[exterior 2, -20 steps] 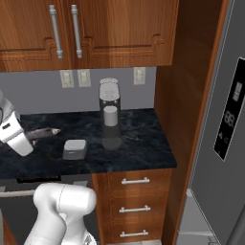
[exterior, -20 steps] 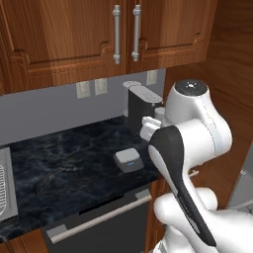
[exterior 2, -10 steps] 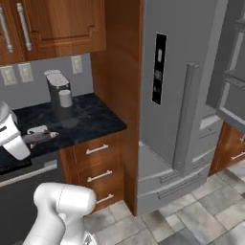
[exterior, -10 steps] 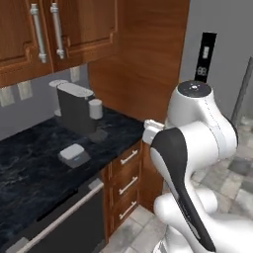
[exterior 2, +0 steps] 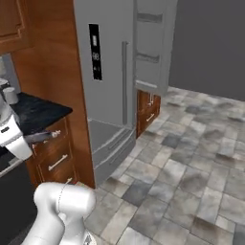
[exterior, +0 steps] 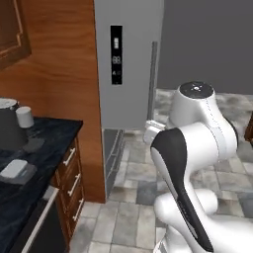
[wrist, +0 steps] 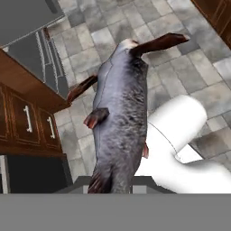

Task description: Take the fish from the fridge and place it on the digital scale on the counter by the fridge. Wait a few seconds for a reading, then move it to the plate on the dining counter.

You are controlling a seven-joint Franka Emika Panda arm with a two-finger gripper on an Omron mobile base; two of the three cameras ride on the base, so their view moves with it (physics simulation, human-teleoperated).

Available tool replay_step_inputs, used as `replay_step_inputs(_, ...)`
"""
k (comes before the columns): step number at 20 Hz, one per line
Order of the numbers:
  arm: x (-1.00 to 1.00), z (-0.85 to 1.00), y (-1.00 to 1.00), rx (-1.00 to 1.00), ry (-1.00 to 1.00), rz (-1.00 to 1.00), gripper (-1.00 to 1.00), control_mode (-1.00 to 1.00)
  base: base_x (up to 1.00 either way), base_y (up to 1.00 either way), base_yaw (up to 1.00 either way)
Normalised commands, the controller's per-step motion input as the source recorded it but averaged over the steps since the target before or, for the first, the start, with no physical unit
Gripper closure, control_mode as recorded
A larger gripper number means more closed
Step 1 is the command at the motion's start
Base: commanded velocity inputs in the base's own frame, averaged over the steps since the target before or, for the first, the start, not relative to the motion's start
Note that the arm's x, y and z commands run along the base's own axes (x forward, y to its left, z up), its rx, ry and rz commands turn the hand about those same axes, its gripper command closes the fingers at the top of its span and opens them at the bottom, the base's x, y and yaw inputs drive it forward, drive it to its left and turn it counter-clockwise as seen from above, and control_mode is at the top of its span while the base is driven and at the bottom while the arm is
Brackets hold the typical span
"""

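Note:
A grey fish [wrist: 122, 113] with reddish-brown fins and tail hangs lengthwise in the hand view, and my gripper [exterior 2: 29, 139] is shut on it. From the right base view the fish [exterior 2: 43, 137] sticks out to the right of the hand, beside the counter [exterior 2: 38, 111]. The small grey digital scale [exterior: 15, 168] lies bare on the dark marbled counter [exterior: 47, 143] at the far left. The grey steel fridge [exterior: 129, 64] stands just past the wood panel, and one fridge [exterior 2: 110, 62] door is swung open, showing its shelves. The plate and most of the dining counter are out of view.
A black coffee machine [exterior: 7, 132] with a pale cup [exterior: 23, 117] stands behind the scale. Wood drawers with silver handles [exterior: 71, 173] sit under the counter. Grey stone floor tiles [exterior 2: 191, 162] spread wide to the right of the fridge.
The whole picture has swung: the base has turned right, so the counter and scale slid to the left edge and the fridge and floor came into view. The fish stays gripped.

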Motion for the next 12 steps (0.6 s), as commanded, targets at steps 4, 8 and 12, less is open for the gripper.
replay_step_inputs(4,0.00,0.00,0.00,0.00,0.00,0.00,1.00,1.00,-1.00,0.18,-0.72)
replay_step_inputs(8,0.00,0.00,0.00,0.00,0.00,0.00,1.00,1.00,-1.00,0.03,-0.63)
replay_step_inputs(12,0.00,0.00,0.00,0.00,0.00,0.00,1.00,1.00,-1.00,0.00,-0.57)
